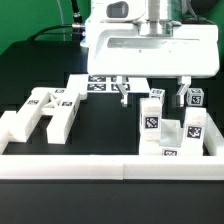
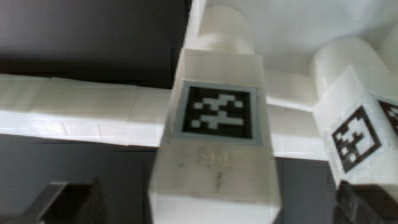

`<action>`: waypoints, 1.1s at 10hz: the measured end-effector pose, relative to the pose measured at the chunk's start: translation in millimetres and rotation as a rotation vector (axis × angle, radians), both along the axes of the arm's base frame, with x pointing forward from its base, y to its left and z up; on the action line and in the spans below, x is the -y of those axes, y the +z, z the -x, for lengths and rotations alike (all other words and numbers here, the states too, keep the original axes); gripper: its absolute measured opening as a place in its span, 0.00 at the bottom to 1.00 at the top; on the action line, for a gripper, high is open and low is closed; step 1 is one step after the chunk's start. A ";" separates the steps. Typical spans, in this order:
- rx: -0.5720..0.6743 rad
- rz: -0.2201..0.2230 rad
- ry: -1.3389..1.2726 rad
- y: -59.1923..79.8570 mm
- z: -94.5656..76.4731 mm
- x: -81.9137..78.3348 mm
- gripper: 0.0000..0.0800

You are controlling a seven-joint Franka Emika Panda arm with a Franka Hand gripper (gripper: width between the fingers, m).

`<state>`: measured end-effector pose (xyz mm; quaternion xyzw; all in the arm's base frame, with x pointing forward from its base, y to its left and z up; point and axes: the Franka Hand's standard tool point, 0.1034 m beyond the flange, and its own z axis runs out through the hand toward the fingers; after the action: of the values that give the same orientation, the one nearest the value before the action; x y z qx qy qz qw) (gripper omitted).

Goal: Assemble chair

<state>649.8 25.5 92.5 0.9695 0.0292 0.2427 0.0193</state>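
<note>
- Gripper (image 1: 151,97): fingers spread wide, clamped on nothing, poised over the chair parts (image 1: 165,128) clustered at the exterior view's right.
- Chair location: unassembled; an H-shaped frame (image 1: 45,112) lies on the tabletop (image 1: 100,125) at the exterior view's left, well apart from the cluster, which stands just beside the border wall (image 1: 100,165).
- Risk 1: the cluster is tightly packed, so a descending fingertip may strike a neighbouring piece (image 2: 356,90) and topple it.
- Risk 2: in the wrist view the tagged part (image 2: 214,165) sits between the fingers; closing off-centre would likely twist or slip it.
- Markings: square black-and-white tags on some visible faces, and more on the marker board (image 1: 108,83); no brand or legible writing.
</note>
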 end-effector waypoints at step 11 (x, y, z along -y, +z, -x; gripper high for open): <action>-0.336 -0.077 0.010 14.8 4.8 -10.2 0.81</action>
<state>645.0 35.7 107.3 0.9963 0.0276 0.0782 -0.0242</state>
